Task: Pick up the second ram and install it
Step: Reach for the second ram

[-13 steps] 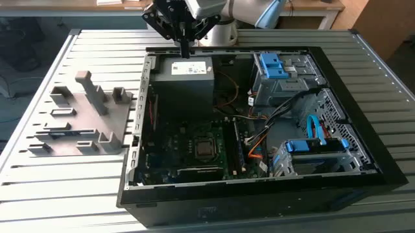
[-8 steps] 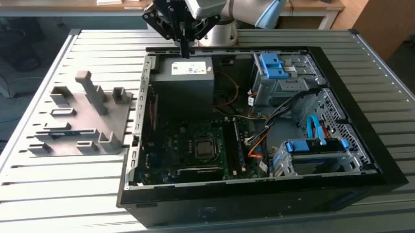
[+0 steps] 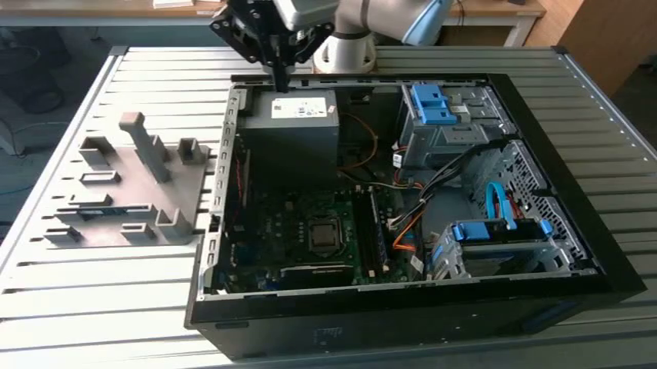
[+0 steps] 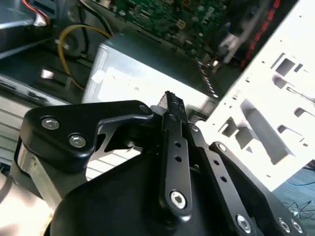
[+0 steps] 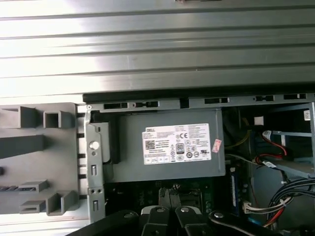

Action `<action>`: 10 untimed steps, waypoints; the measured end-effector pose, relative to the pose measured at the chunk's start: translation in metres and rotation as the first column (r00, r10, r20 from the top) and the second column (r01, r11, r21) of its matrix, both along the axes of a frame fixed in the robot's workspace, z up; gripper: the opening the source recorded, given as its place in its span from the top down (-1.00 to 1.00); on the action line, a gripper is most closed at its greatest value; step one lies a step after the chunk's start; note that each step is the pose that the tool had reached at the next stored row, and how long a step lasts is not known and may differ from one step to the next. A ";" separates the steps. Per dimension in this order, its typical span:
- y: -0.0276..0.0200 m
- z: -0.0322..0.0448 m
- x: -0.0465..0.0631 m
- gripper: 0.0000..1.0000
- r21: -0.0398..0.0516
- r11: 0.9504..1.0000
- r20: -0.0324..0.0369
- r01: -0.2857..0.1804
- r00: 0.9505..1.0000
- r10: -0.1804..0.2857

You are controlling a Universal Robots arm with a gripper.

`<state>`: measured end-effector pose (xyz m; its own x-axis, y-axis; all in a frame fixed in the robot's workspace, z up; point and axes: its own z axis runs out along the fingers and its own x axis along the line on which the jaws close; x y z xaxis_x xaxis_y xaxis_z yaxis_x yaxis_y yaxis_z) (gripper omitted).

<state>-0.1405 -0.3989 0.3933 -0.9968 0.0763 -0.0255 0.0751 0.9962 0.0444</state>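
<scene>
Beneath gripper [image 3: 279,84], slatted metal table [image 3: 72,307] spreads out on all sides, ribs running across. Strong glare on slats [image 5: 147,49] just beyond gripper in first wrist view. Past table's far edge, behind gripper: light wooden desk [image 3: 493,11], wooden cabinet [image 3: 605,38] toward exterior view's right, dark floor [image 3: 61,46] toward its left.

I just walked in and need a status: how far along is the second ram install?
No finished step shows yet. In the exterior view, the gripper hangs shut above the power supply in the open case, gripping nothing I can make out. Picking up and seating the second ram both look left. I cannot tell whether the motherboard slots are filled.
</scene>
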 end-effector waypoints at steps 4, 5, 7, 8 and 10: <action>0.0000 0.0000 -0.018 0.80 0.000 1.000 0.001 0.000 1.000 0.000; 0.0000 0.0000 -0.023 0.80 0.000 1.000 0.002 0.000 1.000 0.000; 0.0000 -0.0001 -0.032 0.80 0.000 1.000 0.002 0.000 1.000 0.000; 0.0000 -0.0001 -0.036 0.80 0.000 1.000 0.002 0.000 1.000 0.000; 0.0000 -0.0003 -0.046 0.80 0.000 1.000 0.002 0.000 1.000 0.000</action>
